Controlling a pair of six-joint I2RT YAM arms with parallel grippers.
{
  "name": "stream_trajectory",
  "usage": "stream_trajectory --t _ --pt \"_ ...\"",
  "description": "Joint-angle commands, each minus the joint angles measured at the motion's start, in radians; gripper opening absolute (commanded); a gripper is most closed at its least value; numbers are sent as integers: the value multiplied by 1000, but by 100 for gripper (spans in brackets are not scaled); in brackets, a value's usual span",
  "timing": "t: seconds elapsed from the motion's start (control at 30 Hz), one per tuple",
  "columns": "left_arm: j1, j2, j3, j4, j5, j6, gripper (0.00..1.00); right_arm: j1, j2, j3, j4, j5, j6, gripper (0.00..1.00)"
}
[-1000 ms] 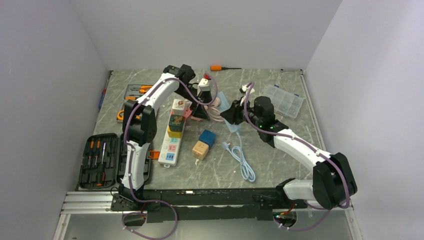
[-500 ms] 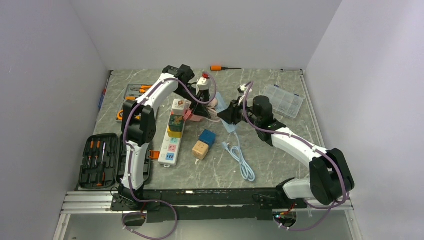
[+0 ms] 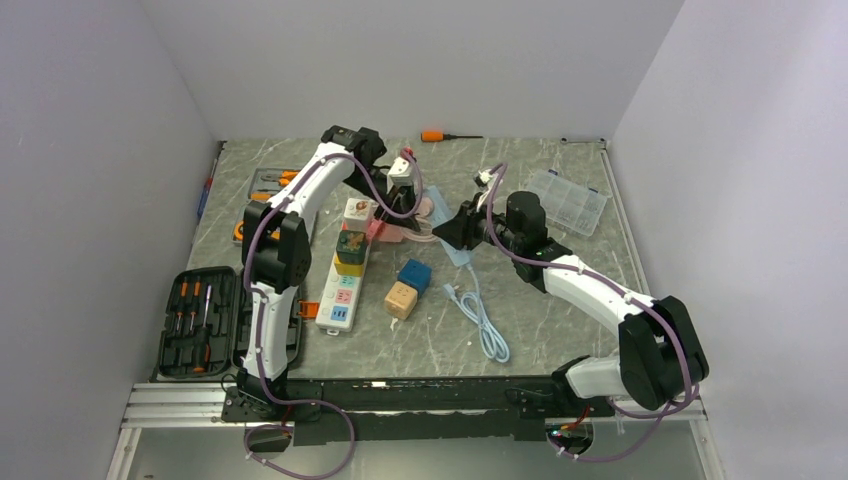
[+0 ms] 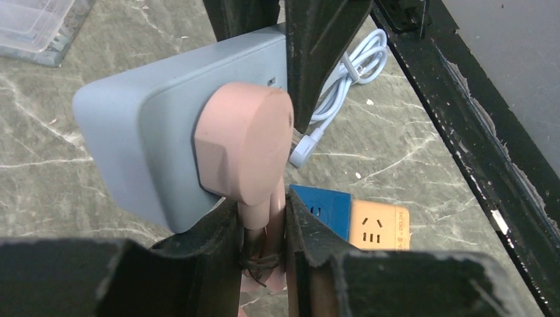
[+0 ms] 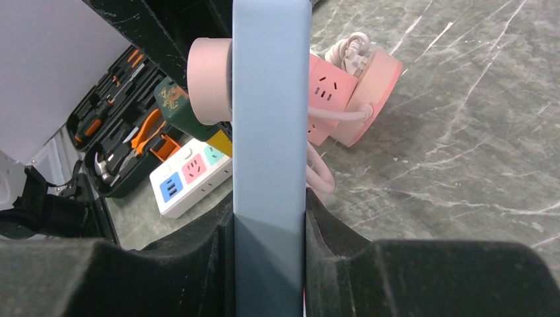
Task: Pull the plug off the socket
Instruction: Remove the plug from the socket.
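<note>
The right end effector (image 5: 269, 231) clamps the light-blue socket block (image 5: 271, 112) between its fingers as a brace, so the left end effector (image 4: 263, 238), clenched on the neck of the pink plug (image 4: 244, 148) seated just above it, can pull.

Even bright light, soft shadows; near wrist-view foregrounds blurred.

Robotics laboratory test cell. Plain pale walls (image 3: 400, 60) enclose a marble-patterned counter (image 3: 570, 330) on three sides. A left arm (image 3: 305, 190) and a right arm (image 3: 590, 285) are bolted at its near edge beside an aluminium rail (image 3: 180, 405). The loose items, including an open screwdriver case (image 3: 200, 322), a clear parts box (image 3: 570, 200) and a white power strip (image 3: 338, 295), suit a lab bench rather than a home.
</note>
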Motion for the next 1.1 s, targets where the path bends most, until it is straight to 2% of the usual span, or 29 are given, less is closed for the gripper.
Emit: stream_trajectory --t 0.0,0.2,0.57,0.73,1.07 --pt "2 -43 26 -147 16 111 12 -51 -17 -17 58 -20 1 0" --pt "1 -66 -12 -149 -12 141 8 -129 25 -2 51 -37 -11 0" --pt "5 -73 -6 -149 17 145 7 -98 112 40 58 -80 -11 0" --pt "3 -92 -15 -149 50 159 0 -59 122 45 19 -18 -39 0" --pt "-48 -188 -141 -153 -37 263 0 -64 333 186 -93 227 -22 0"
